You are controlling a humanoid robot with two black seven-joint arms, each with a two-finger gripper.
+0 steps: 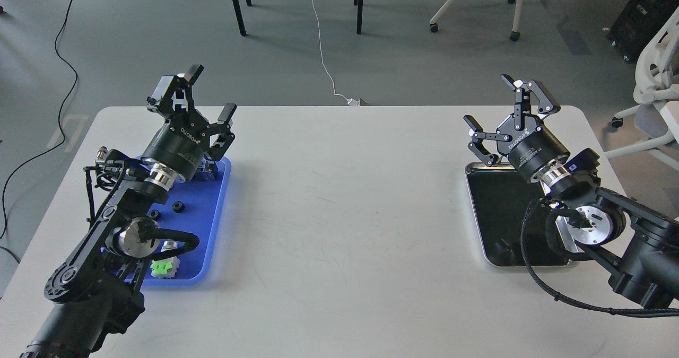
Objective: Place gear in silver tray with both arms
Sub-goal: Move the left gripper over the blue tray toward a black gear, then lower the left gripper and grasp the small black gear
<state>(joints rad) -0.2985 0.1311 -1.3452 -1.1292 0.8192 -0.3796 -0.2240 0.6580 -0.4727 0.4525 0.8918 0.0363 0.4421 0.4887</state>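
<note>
A small black round part [179, 206], which looks like the gear, lies on the blue tray [209, 230] at the table's left. A second small black piece [154, 215] sits beside it. My left gripper [211, 93] hangs open and empty above the far end of the blue tray, fingers pointing away from me. On the right, the silver tray [498, 215] shows a dark, mirror-like bottom with nothing visible in it; my right arm covers its right side. My right gripper [489, 99] is open and empty over the tray's far edge.
The blue tray also holds a green and white part [164, 268] and a silver cylinder [170, 245], partly behind my left arm. The white table [339, 215] stretches between the two trays. Chairs and cables are on the floor beyond.
</note>
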